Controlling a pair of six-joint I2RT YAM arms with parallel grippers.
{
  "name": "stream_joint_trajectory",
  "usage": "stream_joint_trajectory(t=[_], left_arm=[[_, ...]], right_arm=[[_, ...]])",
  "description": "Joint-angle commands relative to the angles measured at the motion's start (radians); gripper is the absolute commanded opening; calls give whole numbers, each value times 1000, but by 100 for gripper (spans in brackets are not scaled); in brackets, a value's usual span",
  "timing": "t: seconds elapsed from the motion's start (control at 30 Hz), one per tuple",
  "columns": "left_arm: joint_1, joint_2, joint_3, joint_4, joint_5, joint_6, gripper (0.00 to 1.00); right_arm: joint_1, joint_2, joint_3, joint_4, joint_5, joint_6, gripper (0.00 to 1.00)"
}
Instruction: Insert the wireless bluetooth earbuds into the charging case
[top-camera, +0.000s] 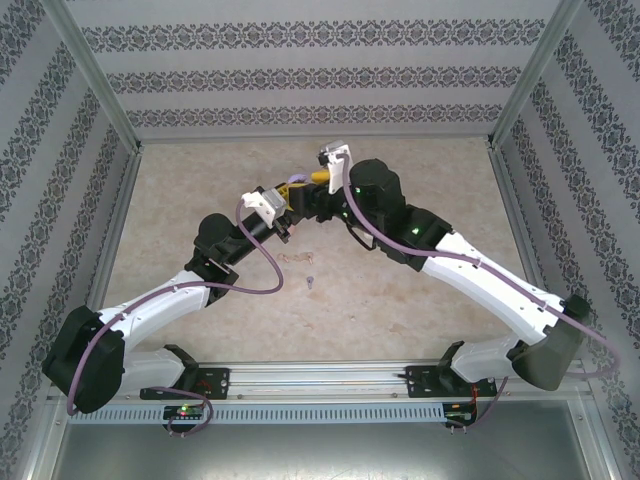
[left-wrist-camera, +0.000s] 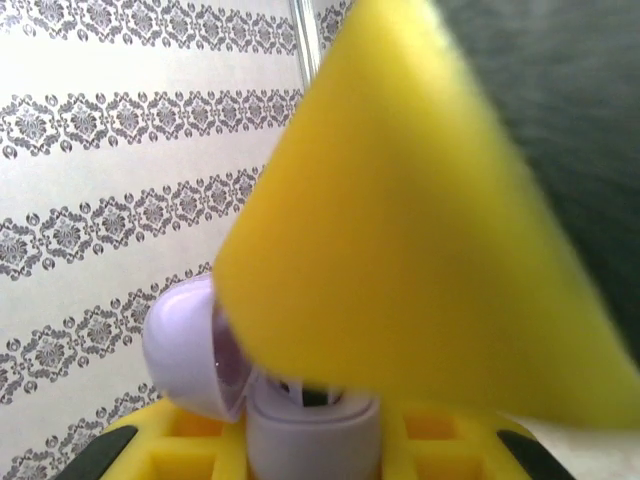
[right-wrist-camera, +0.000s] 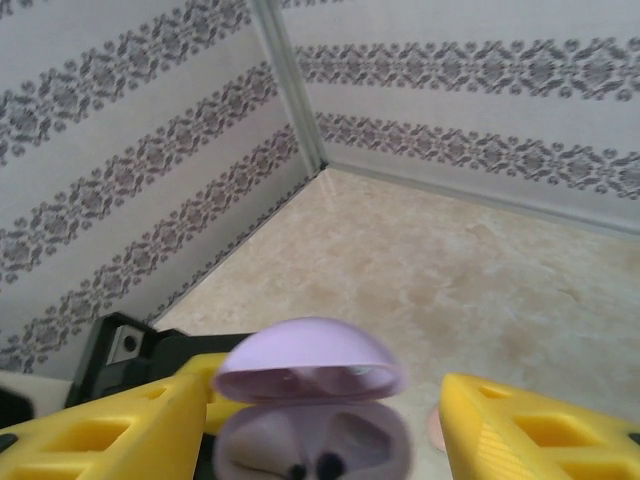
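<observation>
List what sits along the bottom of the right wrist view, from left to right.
yellow finger → purple charging case, lid open → second yellow finger

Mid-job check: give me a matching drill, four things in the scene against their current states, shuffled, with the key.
Things:
1. left gripper
2. right gripper
3. purple charging case
4. loose earbud

States:
A. lying on the table
B. lid open, gripped
C. open, one finger on each side of the case
D. shut on the case

Pairs: 1-D; 2-C; 3-B; 4-A
</observation>
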Motion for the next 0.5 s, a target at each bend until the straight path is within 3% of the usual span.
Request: stream_joint_trajectory(t=[0.0,0.47], left_arm=[[-17,-9,0,80,21,-5,0],[-17,-20,-25,80,-39,-1,0]], right_arm=[[-11,-58,7,4,47,41,64],[-58,-158,-80,-63,85,126,67]])
